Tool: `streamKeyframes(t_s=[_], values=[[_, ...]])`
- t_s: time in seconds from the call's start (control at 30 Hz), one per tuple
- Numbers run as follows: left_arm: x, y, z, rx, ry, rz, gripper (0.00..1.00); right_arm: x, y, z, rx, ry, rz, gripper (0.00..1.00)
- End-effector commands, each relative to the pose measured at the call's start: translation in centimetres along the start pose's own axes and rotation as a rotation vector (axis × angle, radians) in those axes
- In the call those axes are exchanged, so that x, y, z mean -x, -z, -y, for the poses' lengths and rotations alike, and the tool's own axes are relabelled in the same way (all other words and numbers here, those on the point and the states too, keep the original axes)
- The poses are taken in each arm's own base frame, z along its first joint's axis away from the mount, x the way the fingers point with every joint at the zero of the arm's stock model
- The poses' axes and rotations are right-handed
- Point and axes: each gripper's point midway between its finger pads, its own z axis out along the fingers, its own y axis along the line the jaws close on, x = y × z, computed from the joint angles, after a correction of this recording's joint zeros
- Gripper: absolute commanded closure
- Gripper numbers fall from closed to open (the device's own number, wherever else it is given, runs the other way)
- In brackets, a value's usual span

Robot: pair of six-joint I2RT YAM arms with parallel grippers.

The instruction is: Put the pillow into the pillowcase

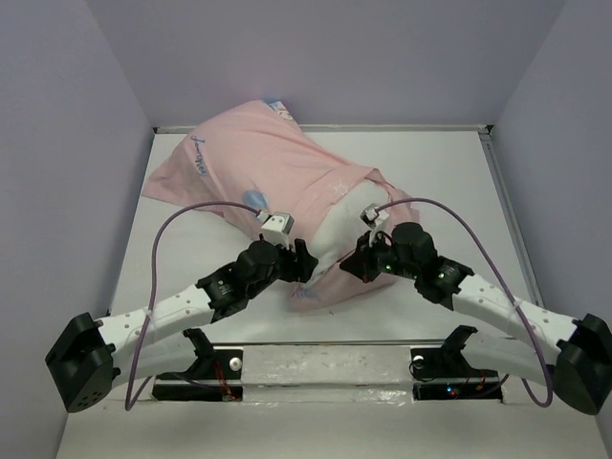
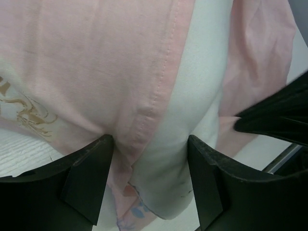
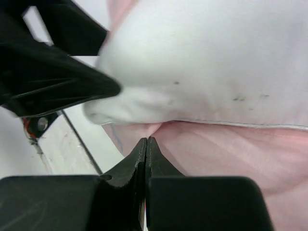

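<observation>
The pale pink pillowcase (image 1: 258,158) lies across the back left of the table and covers most of the white pillow (image 1: 335,239). The pillow's near end bulges out of the case's mouth. My left gripper (image 1: 304,260) stands open at that end. Its jaws straddle the stitched pink hem (image 2: 144,120) and the bare pillow corner (image 2: 192,96) without closing on them. My right gripper (image 1: 359,263) is shut just under the pillow (image 3: 207,62), its tips (image 3: 146,139) pinching a small pucker of the pillowcase (image 3: 226,154).
A raised rim runs along the table's back (image 1: 325,127) and right side (image 1: 507,206). Purple walls enclose the workspace. Both arm bases (image 1: 325,363) sit on the near edge. In the right wrist view the left gripper's black body (image 3: 53,82) is close by on the left.
</observation>
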Motion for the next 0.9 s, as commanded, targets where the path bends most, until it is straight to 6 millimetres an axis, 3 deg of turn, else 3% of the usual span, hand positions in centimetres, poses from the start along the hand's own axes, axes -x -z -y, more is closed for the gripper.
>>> streamKeyframes(t_s=[0.0,0.1,0.2,0.37,0.47,0.57,0.63,0.73,0.87], values=[[3.4,-1.2,0.8,0.024,0.008,0.111,0.27,1.0,2.8,-4.2,0.142,0.069,0.001,1.0],[4.9,-1.6,1.1,0.039,0.02,0.156,0.27,0.7,4.2,-8.2,0.266,0.13,-0.054,1.0],[7.1,-2.0,1.8,0.044,0.037,0.203,0.28,-2.4,4.9,-12.5,0.361,0.26,-0.197,1.0],[7.9,-3.4,2.6,0.026,0.036,0.212,0.31,-2.7,4.6,-13.8,0.366,0.359,-0.223,1.0],[6.0,-5.1,2.6,0.018,0.026,0.156,0.31,0.4,4.8,-14.3,0.346,0.396,-0.103,1.0],[3.5,-5.9,2.4,0.011,0.027,0.095,0.32,5.7,5.9,-13.6,0.221,0.406,0.106,1.0],[2.2,-5.1,2.3,-0.009,0.028,0.071,0.32,9.0,6.8,-11.7,0.069,0.403,0.226,1.0],[1.2,-3.3,1.7,-0.02,0.05,0.059,0.34,12.0,7.7,-10.8,-0.032,0.41,0.326,1.0],[-0.1,-1.7,2.4,-0.065,0.051,0.009,0.34,14.8,7.3,-12.9,0.029,0.459,0.439,1.0]])
